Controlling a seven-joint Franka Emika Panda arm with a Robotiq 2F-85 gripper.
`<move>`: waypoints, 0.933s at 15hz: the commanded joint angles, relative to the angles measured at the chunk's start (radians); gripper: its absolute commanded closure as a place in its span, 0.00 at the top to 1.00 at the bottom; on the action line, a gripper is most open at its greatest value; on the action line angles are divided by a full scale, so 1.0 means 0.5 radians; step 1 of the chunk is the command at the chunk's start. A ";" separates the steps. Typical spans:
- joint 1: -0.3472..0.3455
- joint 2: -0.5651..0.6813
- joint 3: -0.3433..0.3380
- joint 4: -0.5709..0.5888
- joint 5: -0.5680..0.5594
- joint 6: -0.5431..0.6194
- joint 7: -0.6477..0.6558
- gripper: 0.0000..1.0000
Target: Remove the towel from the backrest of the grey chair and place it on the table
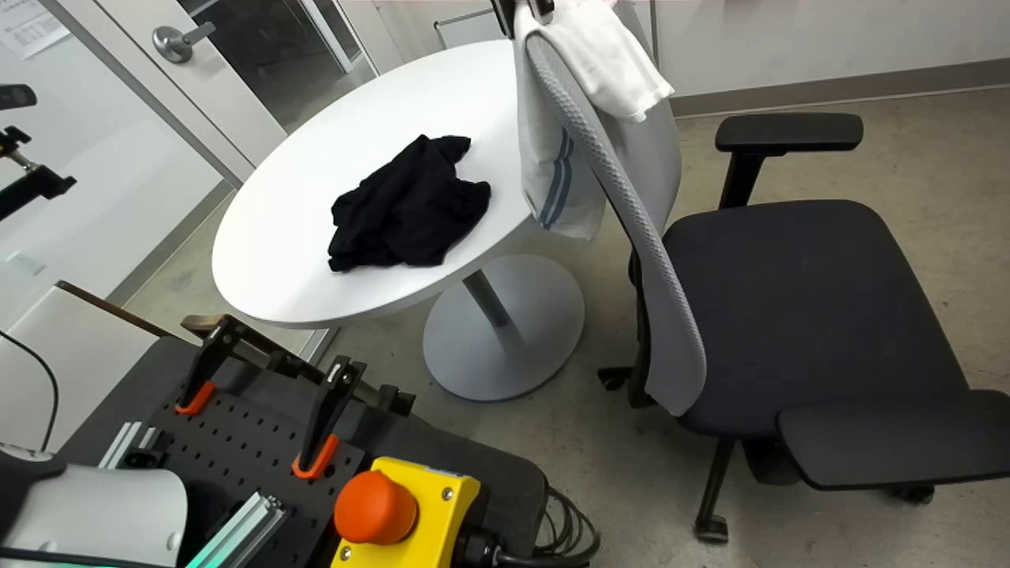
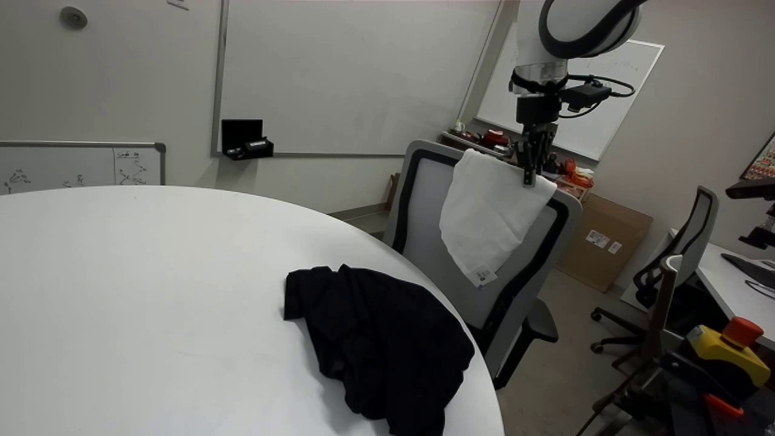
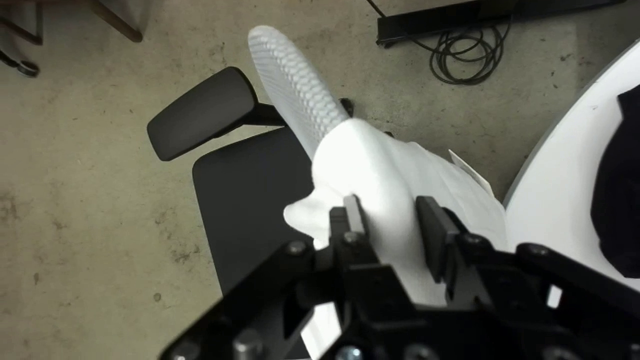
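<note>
The white towel (image 1: 596, 59) with blue stripes hangs over the top edge of the grey chair's backrest (image 1: 623, 181). It also shows in the other views (image 2: 490, 209) (image 3: 360, 160). My gripper (image 3: 387, 220) is at the towel-covered rim, one finger on each side. The fingers stand part-way apart with towel and rim between them. I cannot tell whether they press on the cloth. In an exterior view the gripper (image 2: 531, 172) points down onto the towel's upper corner; elsewhere it is cut off at the top edge. The white round table (image 1: 292, 189) stands beside the chair.
A crumpled black cloth (image 1: 410, 205) lies on the table, near the edge by the chair (image 2: 387, 351). The chair has black armrests (image 1: 789, 132). A black bench with clamps and a yellow emergency-stop box (image 1: 442, 505) stands close by. Cables (image 3: 465, 55) lie on the floor.
</note>
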 commanded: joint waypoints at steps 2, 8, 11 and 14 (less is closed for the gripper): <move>0.021 0.010 0.006 0.052 -0.002 -0.021 0.024 0.07; 0.033 -0.066 0.032 0.019 0.028 -0.038 -0.014 0.07; 0.037 -0.157 0.048 -0.051 0.043 -0.042 -0.036 0.07; 0.038 -0.295 0.083 -0.120 0.091 -0.068 -0.067 0.07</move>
